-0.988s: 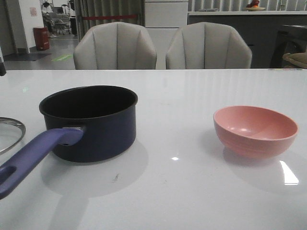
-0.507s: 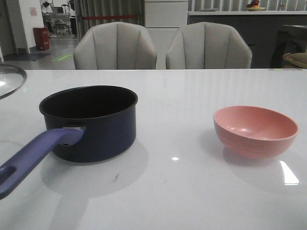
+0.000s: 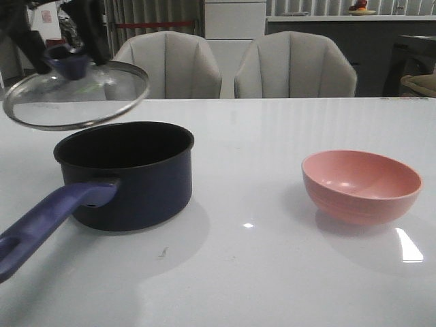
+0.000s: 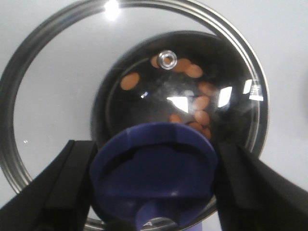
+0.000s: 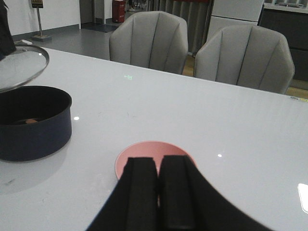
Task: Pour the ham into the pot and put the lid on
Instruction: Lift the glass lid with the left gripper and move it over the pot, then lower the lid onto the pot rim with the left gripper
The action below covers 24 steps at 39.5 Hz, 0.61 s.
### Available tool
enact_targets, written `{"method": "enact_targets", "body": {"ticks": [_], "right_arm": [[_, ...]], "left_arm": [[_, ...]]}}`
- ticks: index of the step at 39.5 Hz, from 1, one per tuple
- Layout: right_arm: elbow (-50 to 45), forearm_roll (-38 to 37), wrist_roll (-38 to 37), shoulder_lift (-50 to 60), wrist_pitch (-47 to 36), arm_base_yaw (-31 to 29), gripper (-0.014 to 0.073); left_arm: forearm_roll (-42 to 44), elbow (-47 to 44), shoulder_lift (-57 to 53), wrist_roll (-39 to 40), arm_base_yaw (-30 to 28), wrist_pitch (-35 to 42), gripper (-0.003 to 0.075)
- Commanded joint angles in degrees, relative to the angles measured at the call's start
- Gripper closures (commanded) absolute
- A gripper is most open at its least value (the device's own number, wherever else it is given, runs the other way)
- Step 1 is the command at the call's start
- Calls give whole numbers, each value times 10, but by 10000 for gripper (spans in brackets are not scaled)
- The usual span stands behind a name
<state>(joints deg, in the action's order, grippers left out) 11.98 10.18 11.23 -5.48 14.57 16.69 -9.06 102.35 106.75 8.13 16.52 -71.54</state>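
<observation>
White glossy table (image 3: 272, 272), two grey padded chairs (image 3: 296, 65) behind it.

Pot (image 3: 126, 174): dark navy saucepan, matte black inside, long purple-blue handle (image 3: 48, 221) pointing toward the robot's left. Ham (image 4: 192, 103) already in it: thin orange-pink discs seen through the glass in the left wrist view, spread over the pot floor.

Lid (image 3: 76, 95): round glass, steel rim, hanging in the air above the pot's left-rear edge, tilted, not touching it. Offset to the left, so not centred yet.

Pink bowl (image 3: 361, 185): smooth, rounded, matte; looks empty, well apart from the pot on the right.

Left gripper (image 4: 154, 185): black fingers (image 4: 62, 192) clamped on either side of the lid's blue flared knob (image 3: 67, 65). Right gripper (image 5: 159, 192): fingers pressed together, holding nothing, hovering near the bowl.

Step in hand: cover the pot. My read:
- shift lid right until the rim is concentric with the pot
- level it before descending; a tilted rim will catch one edge and skate on the metal
- lower slowly, release only once the rim is seated all round
- knob is smooth and tapered, so keep the squeeze firm until then
</observation>
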Motion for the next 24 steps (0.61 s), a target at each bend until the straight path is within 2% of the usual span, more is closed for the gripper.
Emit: {"method": "enact_targets", "body": {"ticks": [1, 9, 24], "right_arm": [[16, -1, 5, -6, -44, 2, 439], [16, -1, 5, -6, -44, 2, 439], [16, -1, 5, -6, -44, 2, 439]], "left_arm": [[-4, 20, -14, -1, 24, 6, 390], [-6, 37, 16, -1, 47, 10, 390], [-11, 69, 47, -1, 47, -12, 390]]}}
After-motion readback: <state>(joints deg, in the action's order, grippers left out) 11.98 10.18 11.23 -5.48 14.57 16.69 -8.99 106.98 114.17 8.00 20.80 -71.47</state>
